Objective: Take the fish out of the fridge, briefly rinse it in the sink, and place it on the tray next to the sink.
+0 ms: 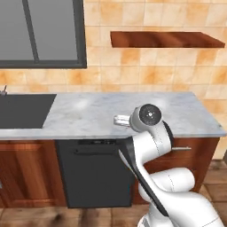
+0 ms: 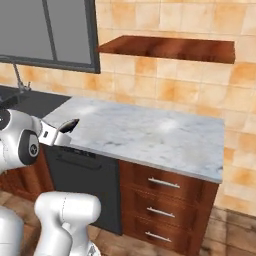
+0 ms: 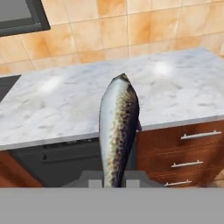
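Note:
The fish (image 3: 118, 127), dark and speckled on the back with a pale belly, sticks up from between my fingertips in the hand view, and my gripper (image 3: 114, 180) is shut on its lower end. From the right base view the gripper (image 2: 61, 133) hovers at the front edge of the marble counter with the dark fish (image 2: 70, 124) poking out of it. In the left base view the gripper (image 1: 120, 120) sits just above the counter's front edge. The black sink (image 1: 22, 111) lies far to the left, with its faucet (image 2: 18, 76) behind it. The fridge and the tray are out of view.
The marble counter (image 1: 88, 113) runs from the sink to the right end. Below it are a dark dishwasher front (image 1: 93, 173) and wooden drawers (image 2: 160, 200). A wooden shelf (image 1: 166, 40) and a window (image 1: 40, 31) hang on the tiled wall.

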